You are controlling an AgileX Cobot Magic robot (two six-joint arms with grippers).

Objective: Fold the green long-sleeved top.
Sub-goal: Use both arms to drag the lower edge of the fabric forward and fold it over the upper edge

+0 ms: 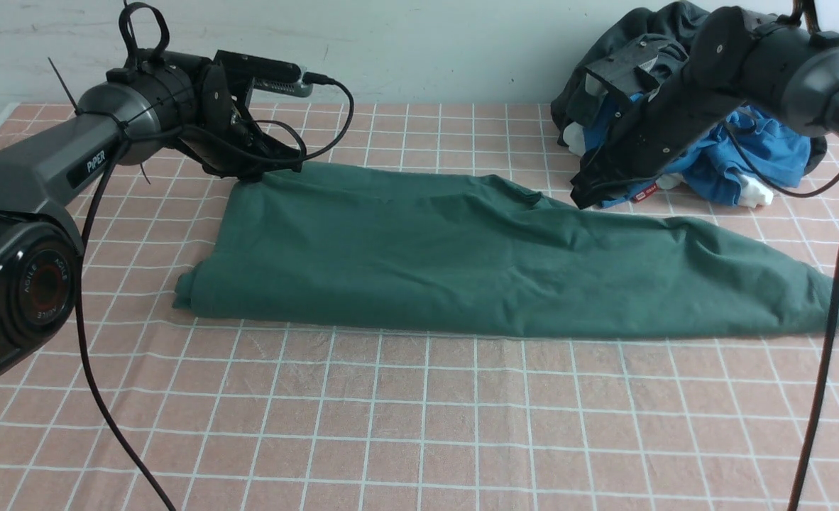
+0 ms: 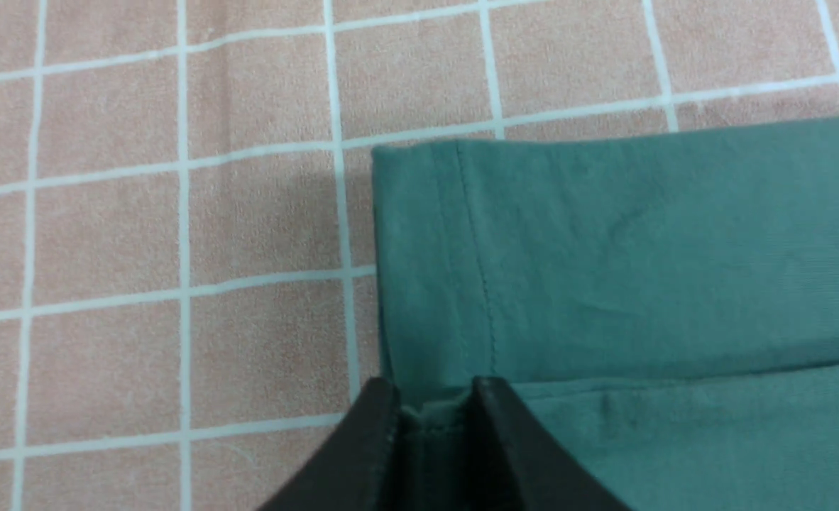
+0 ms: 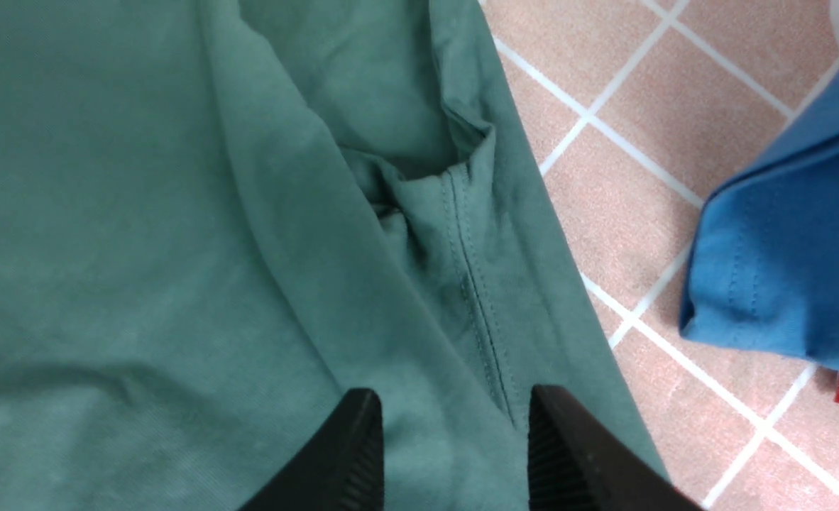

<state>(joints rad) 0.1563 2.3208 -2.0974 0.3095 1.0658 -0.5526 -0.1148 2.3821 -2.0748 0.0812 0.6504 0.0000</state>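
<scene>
Front view: top (image 1: 462, 255) lies folded lengthwise. Left gripper (image 2: 434, 401) straddles its hem corner, grip cannot be told; right gripper (image 3: 455, 404), jaws apart and empty, over its far-edge seam.

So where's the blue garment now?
In the front view, the blue garment lies at the table's far right, heaped with a dark grey garment, behind the right arm and just beyond the green top.
</scene>
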